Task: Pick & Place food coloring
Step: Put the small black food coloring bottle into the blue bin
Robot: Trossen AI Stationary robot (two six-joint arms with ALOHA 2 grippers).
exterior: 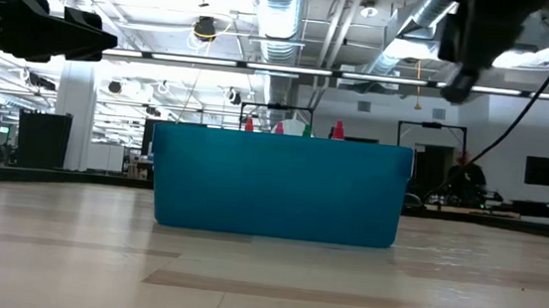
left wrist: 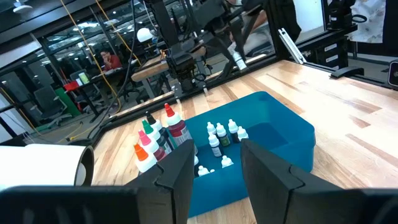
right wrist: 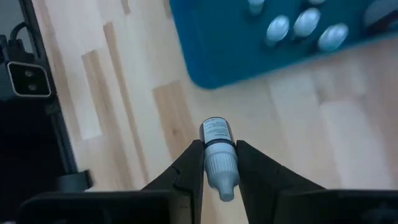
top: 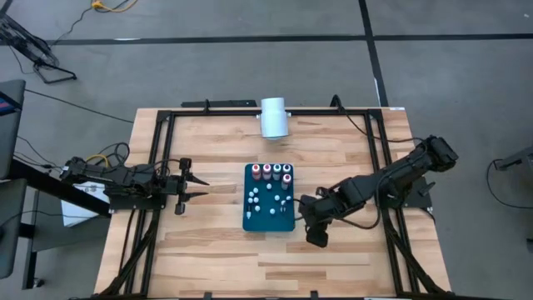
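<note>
Wooden counter (top: pixel 208 250) fills your workspace, boxed in by a black frame (top: pixel 158 158), with bare boards on every side of the teal tray (top: pixel 268 218) at its middle and a white cylinder (top: pixel 273 117) lying at the far edge. Your left arm waits well to the tray's left, its pincer (top: pixel 198 184) partly open and pointing at the tray. Your right pincer (top: pixel 317 237) sits just off the tray's near right corner, above the boards, clenched on one small bottle (right wrist: pixel 219 155) gripped at the neck, cap pointing back toward the wrist. The other bottles (left wrist: pixel 163 135) are in the tray: taller coloured ones in a row at the far end, whitish ones scattered nearer. Your grip looks narrow, on the slim neck, so a quick swing or a tilt could let the bottle slide out and roll across the boards. If you go back over the tray, a low pass could clip its wall or topple the standing bottles. You have open room to the right and toward the near edge; the frame rail on the right is your limit.
</note>
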